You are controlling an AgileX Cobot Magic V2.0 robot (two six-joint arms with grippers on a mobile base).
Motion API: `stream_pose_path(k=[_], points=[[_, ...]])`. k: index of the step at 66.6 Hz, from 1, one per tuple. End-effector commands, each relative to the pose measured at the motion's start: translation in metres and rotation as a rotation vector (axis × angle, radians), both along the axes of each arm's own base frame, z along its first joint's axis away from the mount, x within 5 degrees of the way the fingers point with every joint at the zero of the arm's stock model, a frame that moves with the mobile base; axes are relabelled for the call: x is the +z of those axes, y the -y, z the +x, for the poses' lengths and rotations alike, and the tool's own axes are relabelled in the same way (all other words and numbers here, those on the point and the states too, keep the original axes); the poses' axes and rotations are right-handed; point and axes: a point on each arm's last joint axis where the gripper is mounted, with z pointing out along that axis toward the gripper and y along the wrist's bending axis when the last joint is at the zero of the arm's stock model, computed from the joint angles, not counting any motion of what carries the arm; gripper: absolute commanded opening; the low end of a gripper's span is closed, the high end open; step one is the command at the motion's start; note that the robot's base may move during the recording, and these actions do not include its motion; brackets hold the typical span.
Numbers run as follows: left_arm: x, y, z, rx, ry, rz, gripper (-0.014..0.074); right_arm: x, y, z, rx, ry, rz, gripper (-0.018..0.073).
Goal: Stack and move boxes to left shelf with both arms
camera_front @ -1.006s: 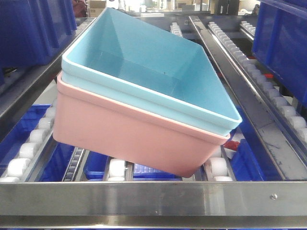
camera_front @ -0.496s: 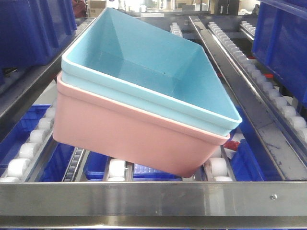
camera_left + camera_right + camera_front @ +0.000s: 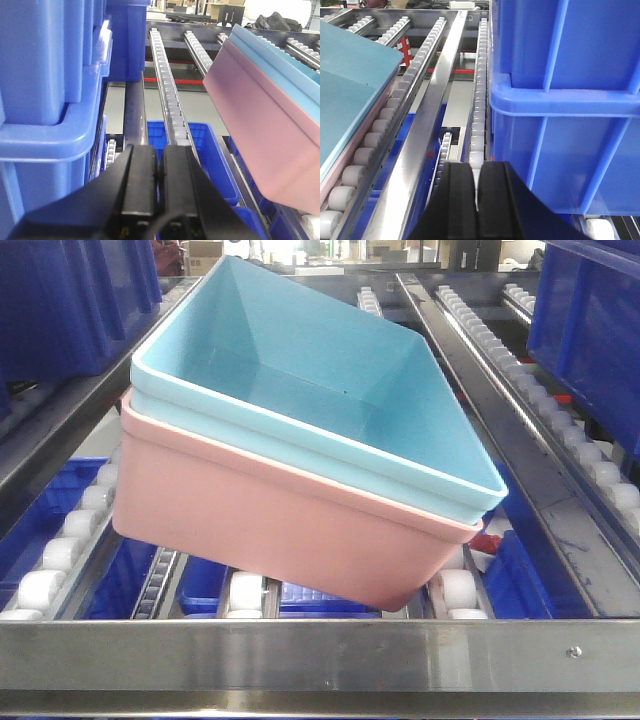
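Had not moved since 1 second ago, lay as before: light blue tub [image 3: 330, 390] nested inside salmon pink tub [image 3: 270, 515], the 2 forming 1 stack. Rested tilted on the left shelf [image 3: 320, 652], just behind its brushed-metal front bar, with the near right corner lower than the left one. Sat across the rails of white rollers [image 3: 45, 585], turned at an angle to them and not straight. Showed the blue rim band a little above the pink rim all along the front edge.

Appeared from the left wrist view as a pink wall [image 3: 260, 125] with a blue edge on top, apart from the left gripper [image 3: 159, 175]. Showed this gripper with fingers pressed together and nothing between them, next to stacked dark blue storage bins [image 3: 47, 85].

Showed the right gripper [image 3: 477, 182] also with fingers together and empty, beside another dark blue bin [image 3: 565, 100]. Lay well apart from the tubs, whose blue rim [image 3: 355, 100] was seen at the left edge, beyond a roller rail [image 3: 375, 140] and a steel beam [image 3: 425, 125].
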Motion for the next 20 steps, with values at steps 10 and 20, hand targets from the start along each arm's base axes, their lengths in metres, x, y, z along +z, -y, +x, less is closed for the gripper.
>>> stream_pose_path(k=[10,20], points=[[-0.0014,-0.0009,-0.0003,0.009,0.068,-0.019,-0.0003,0.0159,0.0002,-0.0037,-0.004,0.134,-0.001,0.0055],[-0.0014,-0.0009,-0.0003,0.009,0.068,-0.019,-0.0003,0.0159,0.0002,-0.0037,-0.004,0.134,-0.001,0.0055]])
